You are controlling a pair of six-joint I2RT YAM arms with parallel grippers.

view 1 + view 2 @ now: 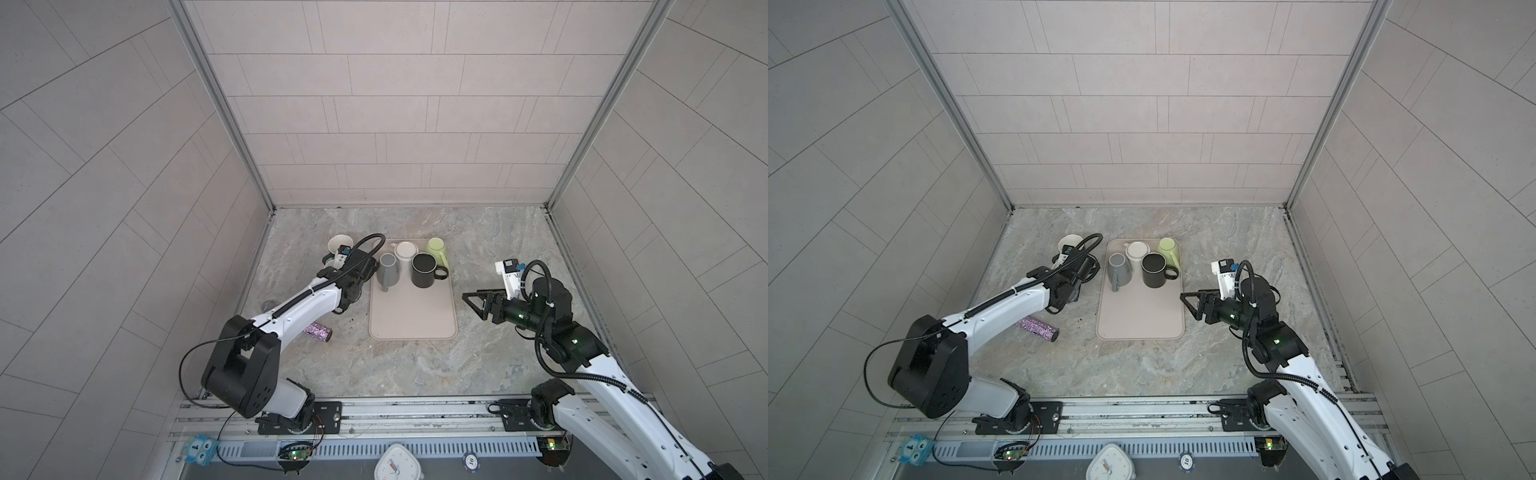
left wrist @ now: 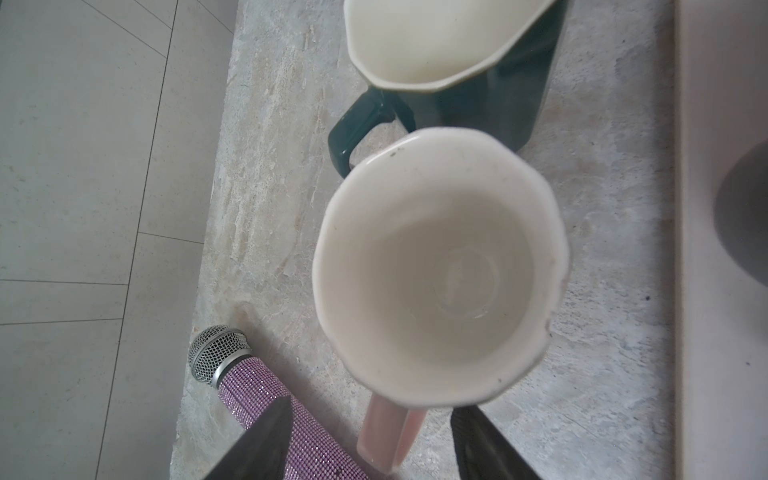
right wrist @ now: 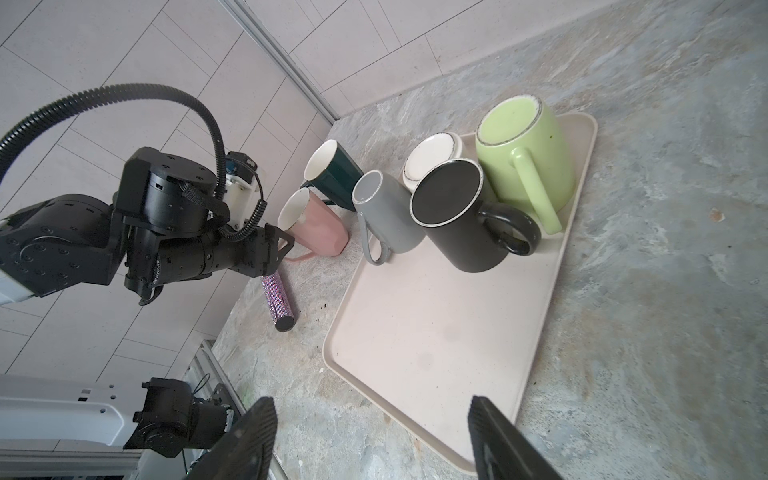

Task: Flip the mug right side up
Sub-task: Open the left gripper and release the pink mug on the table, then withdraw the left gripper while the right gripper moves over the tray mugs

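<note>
The pale pink faceted ceramic mug (image 2: 436, 266) stands upright, mouth up. Its interior is cream-white and empty, the rim wavy with a few dark specks. Its pink handle (image 2: 386, 432) points toward the left gripper (image 2: 372, 405).

The fingers of that gripper are spread either side of the handle, clear of it and holding nothing. The right gripper (image 3: 372, 401) is wide apart and empty, just beside the right edge of the beige rectangular tray (image 3: 436, 340).

The mug sits on the grey marble-patterned countertop (image 1: 415, 365), just beside the tray's left edge. It is next to an upright dark green mug (image 3: 336, 174); contact cannot be determined. A pink glitter microphone (image 2: 257, 386) lies nearby. Pale tiled walls (image 1: 395, 124) enclose three sides.
</note>
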